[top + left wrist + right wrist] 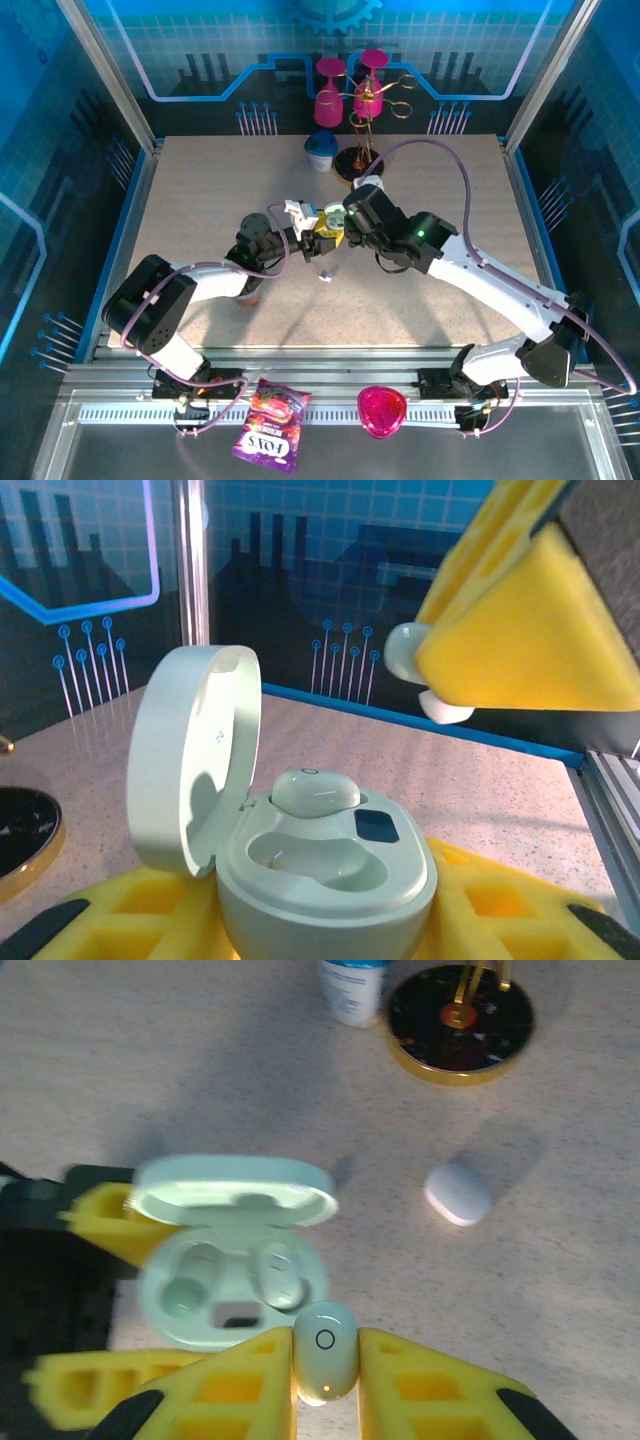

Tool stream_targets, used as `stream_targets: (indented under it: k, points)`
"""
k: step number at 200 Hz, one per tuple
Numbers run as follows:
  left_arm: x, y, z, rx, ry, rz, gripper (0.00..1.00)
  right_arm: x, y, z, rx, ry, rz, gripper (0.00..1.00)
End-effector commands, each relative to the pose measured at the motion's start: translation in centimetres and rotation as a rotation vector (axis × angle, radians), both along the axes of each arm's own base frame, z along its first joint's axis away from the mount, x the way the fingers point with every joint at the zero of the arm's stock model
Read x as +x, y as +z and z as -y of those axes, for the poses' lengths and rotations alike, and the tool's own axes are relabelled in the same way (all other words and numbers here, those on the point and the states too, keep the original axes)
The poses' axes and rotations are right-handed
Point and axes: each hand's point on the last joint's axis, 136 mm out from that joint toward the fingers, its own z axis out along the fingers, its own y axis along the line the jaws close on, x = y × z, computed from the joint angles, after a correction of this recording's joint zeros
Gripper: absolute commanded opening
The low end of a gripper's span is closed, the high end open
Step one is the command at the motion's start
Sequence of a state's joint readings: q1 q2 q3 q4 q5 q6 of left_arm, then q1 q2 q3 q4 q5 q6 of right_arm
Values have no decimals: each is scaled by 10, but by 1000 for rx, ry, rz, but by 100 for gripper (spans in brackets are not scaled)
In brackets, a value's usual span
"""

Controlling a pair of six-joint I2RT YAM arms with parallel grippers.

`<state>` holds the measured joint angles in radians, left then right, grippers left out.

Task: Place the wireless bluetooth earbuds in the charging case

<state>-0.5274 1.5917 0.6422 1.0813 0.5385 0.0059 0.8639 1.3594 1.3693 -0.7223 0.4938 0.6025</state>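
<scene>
My left gripper (325, 925) is part open around the open charging case (325, 880), its yellow pads on both sides of the base and the lid (195, 760) standing up on the left. One earbud (315, 792) sits in the far slot; the near slot is hollow. From above, the case (232, 1285) shows the seated earbud (278, 1275) in its right well. My right gripper (325, 1385) is shut on a second white earbud (325, 1350), just beside the case's near rim. Both grippers meet at mid-table: the left (303, 228), the right (338, 236).
A small white rounded piece (458, 1193) lies on the table right of the case. Behind stand a white-and-blue cup (321, 150) and a gold rack of pink glasses (362, 100) on a black round base (460, 1020). A purple snack bag (268, 425) and a pink heart (382, 410) lie by the arm bases.
</scene>
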Motion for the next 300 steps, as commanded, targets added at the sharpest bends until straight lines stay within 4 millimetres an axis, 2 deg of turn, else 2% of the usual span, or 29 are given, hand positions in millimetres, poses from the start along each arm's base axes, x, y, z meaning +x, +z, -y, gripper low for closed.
stream_targets:
  k: [1,27,62,151,245,264,300]
  points:
    - [0,18,9,11,2,128,41,-8,13,-23,123,85,12,19]
    - [-2,21,13,14,4,147,41,-9,13,-34,165,120,10,19]
    - [-5,25,15,11,-3,153,41,-5,9,-37,171,124,14,19]
    - [-11,30,17,4,-15,157,42,2,-11,-26,113,73,-8,19]
    - [-10,32,15,2,-3,155,39,4,-21,-16,73,40,-17,19]
    - [-10,32,16,2,-6,155,36,3,-23,-21,87,58,-26,19]
    - [-10,30,16,4,-4,151,37,-1,-22,-36,150,122,-54,19]
